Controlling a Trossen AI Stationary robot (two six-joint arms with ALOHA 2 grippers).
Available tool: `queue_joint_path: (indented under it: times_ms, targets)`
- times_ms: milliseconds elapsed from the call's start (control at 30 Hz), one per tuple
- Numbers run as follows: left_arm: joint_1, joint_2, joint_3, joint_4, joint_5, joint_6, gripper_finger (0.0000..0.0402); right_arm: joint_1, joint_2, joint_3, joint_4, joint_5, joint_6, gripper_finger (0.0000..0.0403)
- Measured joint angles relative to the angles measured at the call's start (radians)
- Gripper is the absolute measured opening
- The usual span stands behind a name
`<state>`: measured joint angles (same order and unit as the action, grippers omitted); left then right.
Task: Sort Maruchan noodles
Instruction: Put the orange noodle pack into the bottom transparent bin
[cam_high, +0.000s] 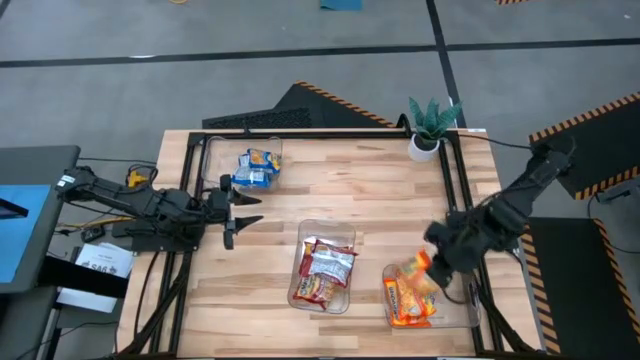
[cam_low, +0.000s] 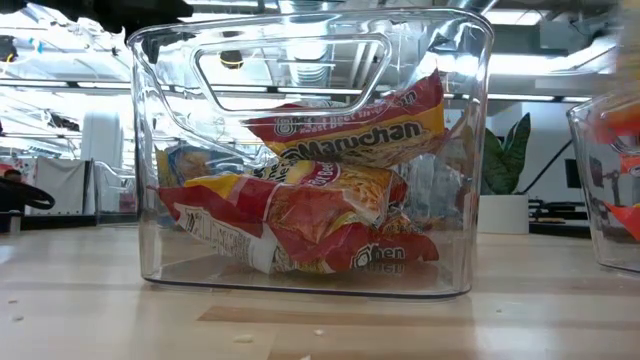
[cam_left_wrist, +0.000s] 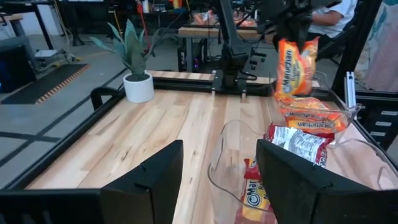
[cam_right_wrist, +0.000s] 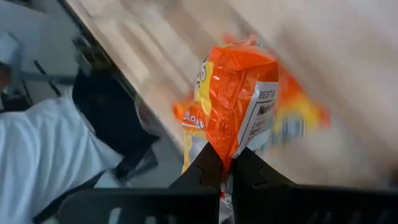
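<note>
1. The bench (cam_high: 340, 190) is pale wood inside a black frame, with a potted plant (cam_high: 430, 128) at its far right corner.
2. The right arm reaches in from the right edge; its right hand (cam_high: 432, 262) hangs above the clear bin at the near right corner (cam_high: 468, 310), pinching an orange packet (cam_right_wrist: 233, 102) by one end — the packet dangles below the closed fingers.
3. The left arm reaches in over the left edge, its left hand (cam_high: 243, 209) held well above the table, pointing toward the bench's middle with fingers spread and nothing between them.
4. The middle bin (cam_low: 160, 170), near the front edge, holds crumpled red-brown packets (cam_low: 330, 190) with yellow noodle print and Maruchan lettering.
5. The right bin holds more orange packets (cam_high: 408, 300).
6. Blue packets (cam_high: 260, 166) lie in a clear bin near the far left corner — well apart from the others.
</note>
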<state>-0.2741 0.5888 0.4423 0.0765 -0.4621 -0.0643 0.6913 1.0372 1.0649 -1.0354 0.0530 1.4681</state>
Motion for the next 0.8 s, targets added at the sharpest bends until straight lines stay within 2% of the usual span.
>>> queue_joint_path:
  times_ms: [233, 433, 600, 800]
  targets:
    - [0.0, 0.0, 0.0, 0.003, 0.002, 0.023, 0.0194, 0.161, 0.048, 0.0, -0.182, -0.107, 0.485, 0.0022]
    - [0.0, 0.0, 0.0, 0.031, 0.002, 0.073, 0.0194, 0.245, 0.114, 0.0, -0.24, -0.221, 0.698, 0.003]
    - [0.0, -0.001, 0.0, 0.053, 0.001, 0.087, 0.0194, 0.276, 0.169, 0.0, -0.237, -0.321, 0.757, 0.0031]
    - [0.0, 0.0, 0.0, 0.053, -0.008, 0.133, 0.0194, 0.273, 0.209, 0.0, -0.24, -0.229, 0.747, 0.0046]
